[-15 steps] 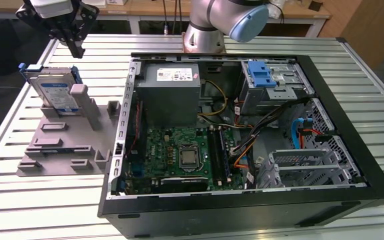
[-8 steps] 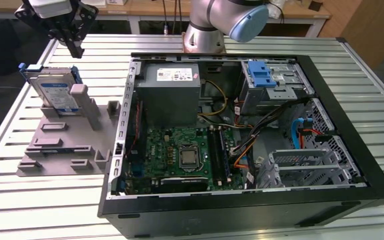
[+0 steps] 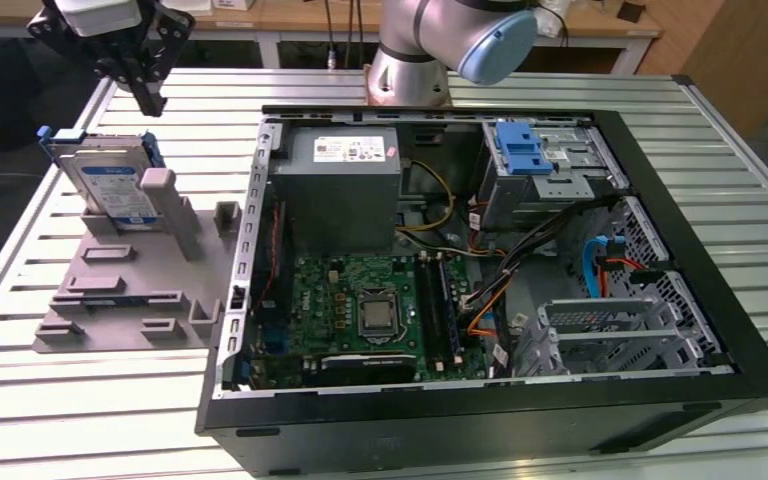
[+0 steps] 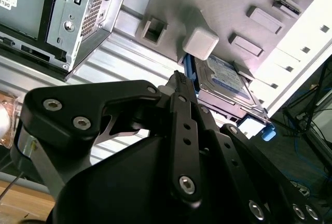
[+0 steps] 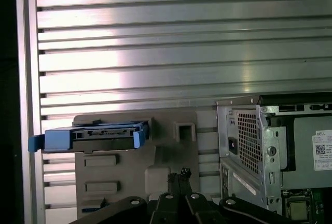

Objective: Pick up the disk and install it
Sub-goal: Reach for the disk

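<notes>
Silver-grey, blue-framed flat disk (image 3: 107, 185) stands on edge in its grey plastic holder (image 3: 124, 290), top offered for gripping; black claw (image 3: 153, 104) hangs above, pressed together, empty.

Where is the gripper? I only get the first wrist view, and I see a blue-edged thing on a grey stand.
Observer: In the exterior view the gripper hangs in the air near the disk, not touching it.
Operator: Is the disk my blue-edged thing?
Observer: Yes. Its broad face carries a white-and-blue label.
Operator: What's deeper inside the computer?
Observer: A silver cage with a blue latch sits in the open case, toward the exterior view's right.
</notes>
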`<state>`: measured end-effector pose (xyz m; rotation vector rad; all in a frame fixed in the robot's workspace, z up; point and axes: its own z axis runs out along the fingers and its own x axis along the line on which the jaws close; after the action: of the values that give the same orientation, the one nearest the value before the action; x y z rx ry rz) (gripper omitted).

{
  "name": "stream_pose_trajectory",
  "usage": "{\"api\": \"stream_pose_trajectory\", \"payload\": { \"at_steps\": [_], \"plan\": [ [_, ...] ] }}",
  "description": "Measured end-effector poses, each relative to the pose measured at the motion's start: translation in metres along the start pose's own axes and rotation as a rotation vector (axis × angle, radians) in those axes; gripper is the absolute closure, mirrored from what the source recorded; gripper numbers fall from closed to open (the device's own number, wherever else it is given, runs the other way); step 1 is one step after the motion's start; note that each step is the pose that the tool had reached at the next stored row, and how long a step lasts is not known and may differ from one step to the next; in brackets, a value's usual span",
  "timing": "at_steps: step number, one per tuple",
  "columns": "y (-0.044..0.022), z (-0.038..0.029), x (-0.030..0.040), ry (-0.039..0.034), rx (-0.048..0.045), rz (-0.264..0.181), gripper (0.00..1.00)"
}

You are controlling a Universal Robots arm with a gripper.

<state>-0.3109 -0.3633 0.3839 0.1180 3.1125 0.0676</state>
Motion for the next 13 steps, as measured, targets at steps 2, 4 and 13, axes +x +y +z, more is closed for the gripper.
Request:
{"api": "stream_pose_trajectory", "payload": {
  "at_steps": [2, 4, 13],
  "plan": [
    [0.0000, 0.0000, 0.0005, 0.0000, 0.0000, 0.000, 0.89],
    [-0.0001, 0.0000, 0.0011, 0.0000, 0.0000, 0.000, 0.89],
    [-0.0003, 0.0000, 0.0035, 0.0000, 0.0000, 0.000, 0.89]
  ]
}}
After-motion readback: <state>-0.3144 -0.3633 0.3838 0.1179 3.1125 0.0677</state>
